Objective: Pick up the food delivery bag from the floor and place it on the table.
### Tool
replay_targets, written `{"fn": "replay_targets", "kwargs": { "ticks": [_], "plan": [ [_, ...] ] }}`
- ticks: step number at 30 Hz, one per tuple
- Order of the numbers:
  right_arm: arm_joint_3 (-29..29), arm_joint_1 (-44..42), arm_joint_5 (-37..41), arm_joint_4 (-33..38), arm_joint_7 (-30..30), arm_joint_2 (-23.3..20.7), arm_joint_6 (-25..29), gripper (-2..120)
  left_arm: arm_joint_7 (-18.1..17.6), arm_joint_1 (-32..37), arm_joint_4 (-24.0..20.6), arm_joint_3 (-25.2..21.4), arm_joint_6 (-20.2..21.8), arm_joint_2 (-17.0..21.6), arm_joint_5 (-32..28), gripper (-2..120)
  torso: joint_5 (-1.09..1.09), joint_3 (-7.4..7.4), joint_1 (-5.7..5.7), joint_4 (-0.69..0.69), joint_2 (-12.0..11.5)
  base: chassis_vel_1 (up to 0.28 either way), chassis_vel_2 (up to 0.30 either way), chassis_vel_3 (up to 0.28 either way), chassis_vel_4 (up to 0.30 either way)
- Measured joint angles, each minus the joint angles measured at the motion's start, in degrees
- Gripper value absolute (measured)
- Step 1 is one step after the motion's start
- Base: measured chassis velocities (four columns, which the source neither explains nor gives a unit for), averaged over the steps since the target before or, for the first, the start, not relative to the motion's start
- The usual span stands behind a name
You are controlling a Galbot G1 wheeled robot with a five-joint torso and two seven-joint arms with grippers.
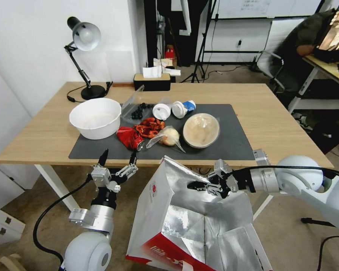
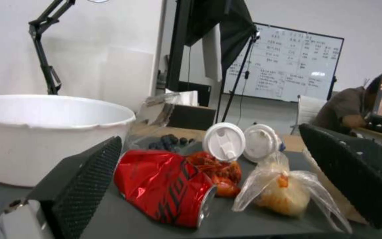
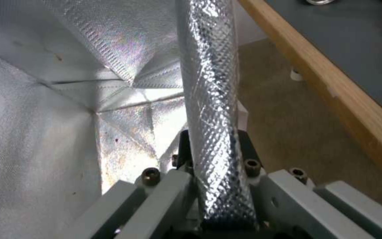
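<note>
Right claw [image 1: 198, 186] clamped on food delivery bag [image 1: 169, 226] rim; left claw [image 1: 118, 157] apart, empty.

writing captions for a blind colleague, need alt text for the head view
The right gripper pinches the foil rim of the open food delivery bag, held just before the table. The left gripper waits open beside it, near the table edge.

Ahead of the left end effector [image 1: 116, 158], a crushed red metal can [image 1: 130, 137] and white plastic bowl [image 1: 95, 117] crowd the wooden counter [image 1: 282, 124]; bare wood lies rightward.
</note>
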Motion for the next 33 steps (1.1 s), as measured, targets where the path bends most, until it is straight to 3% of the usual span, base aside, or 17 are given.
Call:
{"fn": "replay_targets", "kwargs": {
  "ticks": [33],
  "plan": [
    [4.9, -4.1, 0.9, 1.7, -0.7, -2.0, 0.1, 0, 0.0, -0.3, 0.3, 0.2, -0.1, 0.3, 0.0, 100, 0.00, -0.32, -0.25, 0.00, -0.6, 0.000, 0.000, 0.000, 0.000]
  ]
}}
